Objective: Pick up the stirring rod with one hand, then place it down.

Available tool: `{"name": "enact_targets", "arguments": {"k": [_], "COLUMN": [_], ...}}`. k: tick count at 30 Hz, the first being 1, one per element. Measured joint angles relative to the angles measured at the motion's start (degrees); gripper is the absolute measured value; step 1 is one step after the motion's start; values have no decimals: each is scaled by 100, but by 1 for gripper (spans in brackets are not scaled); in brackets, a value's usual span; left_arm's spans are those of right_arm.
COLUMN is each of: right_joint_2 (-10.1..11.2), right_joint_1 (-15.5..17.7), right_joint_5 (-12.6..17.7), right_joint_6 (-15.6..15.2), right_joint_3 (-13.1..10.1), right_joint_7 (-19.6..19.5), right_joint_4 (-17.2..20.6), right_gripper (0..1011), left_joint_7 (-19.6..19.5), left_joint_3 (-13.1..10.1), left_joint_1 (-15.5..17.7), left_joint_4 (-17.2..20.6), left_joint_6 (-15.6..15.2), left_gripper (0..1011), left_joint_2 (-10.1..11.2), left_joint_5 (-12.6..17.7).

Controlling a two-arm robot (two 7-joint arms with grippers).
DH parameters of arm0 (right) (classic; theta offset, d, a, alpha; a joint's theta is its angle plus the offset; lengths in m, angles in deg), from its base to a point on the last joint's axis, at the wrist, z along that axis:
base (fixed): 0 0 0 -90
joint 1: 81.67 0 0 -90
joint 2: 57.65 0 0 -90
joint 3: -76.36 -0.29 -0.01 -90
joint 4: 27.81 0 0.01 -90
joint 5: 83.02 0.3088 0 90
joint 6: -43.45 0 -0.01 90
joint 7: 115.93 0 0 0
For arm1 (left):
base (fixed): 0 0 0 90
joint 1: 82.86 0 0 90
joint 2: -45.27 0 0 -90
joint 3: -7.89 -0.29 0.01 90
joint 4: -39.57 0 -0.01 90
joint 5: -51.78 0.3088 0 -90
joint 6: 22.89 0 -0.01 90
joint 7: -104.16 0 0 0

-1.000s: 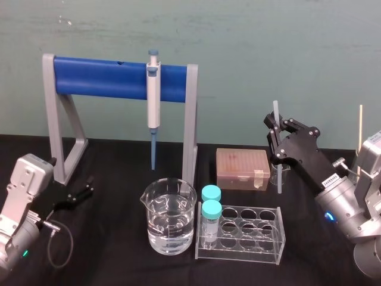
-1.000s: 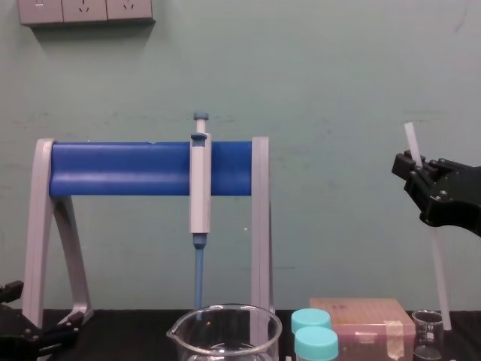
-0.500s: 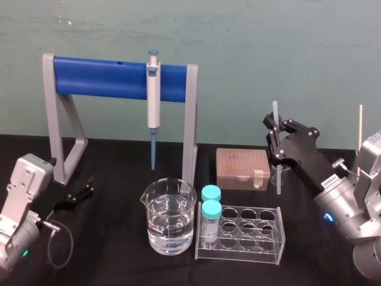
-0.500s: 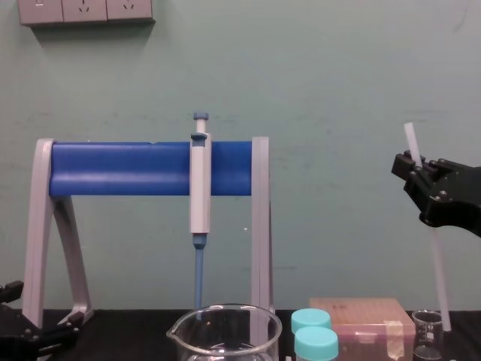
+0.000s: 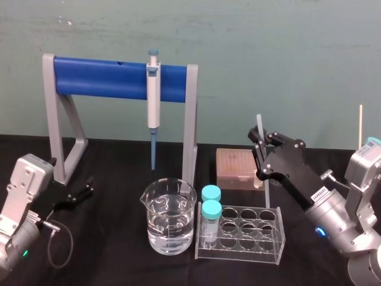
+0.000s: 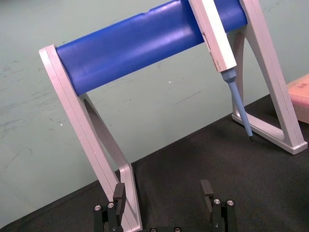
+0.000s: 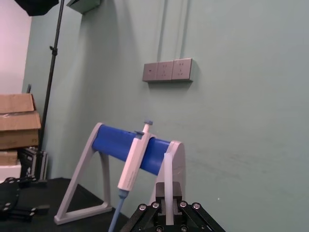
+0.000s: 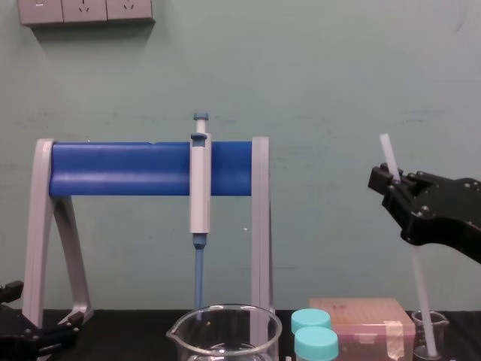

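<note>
Fingers of right gripper (image 8: 387,179) closed on the stirring rod (image 8: 418,286), a translucent whitish stick held near-upright; chest view puts its lower end over the small glass beaker (image 8: 442,327), inside or in front cannot tell. Left wrist view: left gripper (image 6: 164,191) parked low, fingers spread, beside the grey stand leg (image 6: 89,130). Large beaker (image 5: 156,199) holds clear liquid; clear rack (image 5: 262,244) holds two teal-capped vials (image 5: 211,210).

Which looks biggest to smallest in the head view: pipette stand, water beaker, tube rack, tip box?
1. pipette stand, clearly largest.
2-3. water beaker and tube rack: too close to rank; the beaker is taller, the rack wider.
4. tip box, smallest, though it sits farther back.
</note>
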Motion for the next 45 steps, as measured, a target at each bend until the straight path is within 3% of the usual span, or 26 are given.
{"name": "enact_targets", "arguments": {"k": [21, 45], "right_joint_2": [76, 56], "right_joint_1": [232, 64], "right_joint_5": [-185, -230], "right_joint_6": [-224, -27], "right_joint_3": [35, 40], "right_joint_7": [-185, -83], "right_joint_4": [173, -412], "right_gripper": [72, 72], "left_joint_7": [0, 0], "left_joint_3": [0, 0], "left_joint_1": [0, 0], "left_joint_4": [0, 0], "left_joint_6": [0, 0], "left_gripper": [1000, 1000], "left_joint_2": [0, 0], "left_joint_5": [0, 0]}}
